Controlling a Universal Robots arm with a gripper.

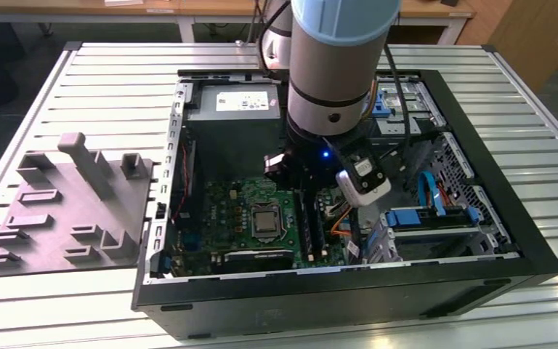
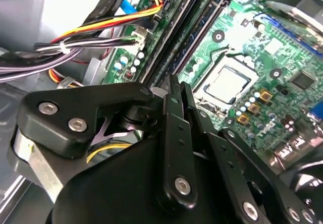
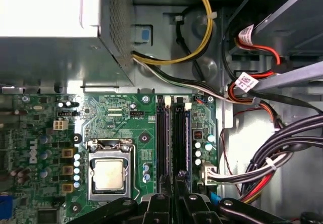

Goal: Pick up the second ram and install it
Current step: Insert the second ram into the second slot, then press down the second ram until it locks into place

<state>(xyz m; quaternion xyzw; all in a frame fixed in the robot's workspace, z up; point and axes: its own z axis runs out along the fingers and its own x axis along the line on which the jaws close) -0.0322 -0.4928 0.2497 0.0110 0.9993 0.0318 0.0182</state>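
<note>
Second ram, the long thin green-blue circuit strip (image 3: 179, 143), stands on edge in a memory slot of the large green motherboard (image 3: 126, 123). In the first wrist view it runs straight out from between the fingertips of the black two-finger gripper (image 3: 176, 181). The gripper is pinched nearly closed on the strip's near end; in the second wrist view the fingers (image 2: 174, 90) sit almost together over the slot line.

A parallel black slot (image 3: 162, 143) is just beside the strip, on the side toward the square silver processor socket (image 3: 108, 173). A bundle of black and coloured cables (image 3: 282, 148) lies on the gripper's other side.

In the exterior view the grey, blue-capped arm (image 1: 342, 58) hangs nearly vertical into the open black computer case (image 1: 492, 189), wrist low over the board. The grey plastic tray with upright blocks (image 1: 66, 211) is outside the case, well apart from the gripper.
</note>
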